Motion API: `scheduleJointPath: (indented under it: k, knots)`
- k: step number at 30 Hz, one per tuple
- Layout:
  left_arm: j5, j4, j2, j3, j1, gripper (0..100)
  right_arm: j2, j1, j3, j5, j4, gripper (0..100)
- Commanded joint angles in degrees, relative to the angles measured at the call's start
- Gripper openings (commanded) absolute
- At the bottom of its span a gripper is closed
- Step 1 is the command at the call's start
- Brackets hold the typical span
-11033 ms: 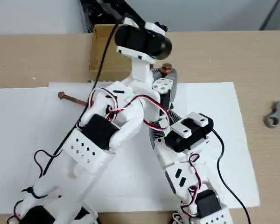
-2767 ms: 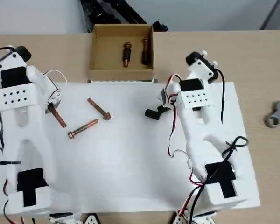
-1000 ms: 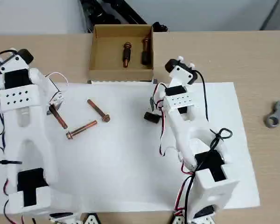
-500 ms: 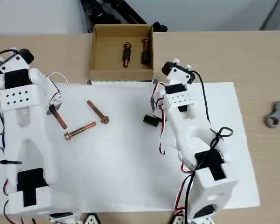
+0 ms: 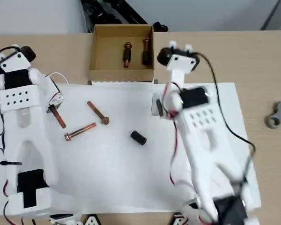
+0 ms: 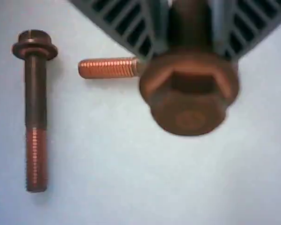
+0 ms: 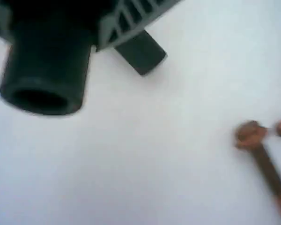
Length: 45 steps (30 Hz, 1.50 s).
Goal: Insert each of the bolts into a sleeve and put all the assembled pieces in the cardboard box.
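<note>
Moved since a moment ago: right arm (image 5: 203, 136), swung up and across the right side of the paper (image 5: 131, 178), covering much of it. Right gripper (image 5: 158, 107) lifted, jaws narrow, clamping a second sleeve (image 7: 44, 75). Loose sleeve (image 5: 138, 138) farther out mid-sheet, apart from that gripper. Left gripper (image 6: 189, 28) at sheet's left edge, jaws closed on a bolt (image 6: 189, 93); its head blocks most of one of the two loose bolts (image 5: 98, 112) lying just beside. Two assembled pieces (image 5: 127, 54) inside the box (image 5: 97, 51). Grey part (image 5: 276, 115) on the table (image 5: 253, 56), far right.
</note>
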Motion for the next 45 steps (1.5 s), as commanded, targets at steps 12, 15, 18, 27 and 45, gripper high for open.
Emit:
scheduleJointPath:
  k: [12, 15, 18, 27, 45]
  knots:
    - [-5.8, 2.5, -3.5, -23.9, 15.0, 0, -52.0, -0.4, 17.1, 21.5, -12.3, 1.4]
    - [-7.7, 4.5, -3.5, -32.9, 17.4, 0, -64.7, -0.4, 29.5, 21.5, -19.4, 0.9]
    - [-9.3, 5.5, -3.4, -39.2, 19.3, 0, -76.1, -0.4, 42.8, 21.5, -24.5, 0.3]
    - [-9.8, 7.4, -4.7, -55.5, 30.3, 0, -80.0, -3.8, 59.9, 7.2, -35.9, 0.3]
    - [-10.9, 7.3, -5.5, -56.1, 52.7, 0, -79.3, -14.9, 68.0, 7.0, -44.4, 0.3]
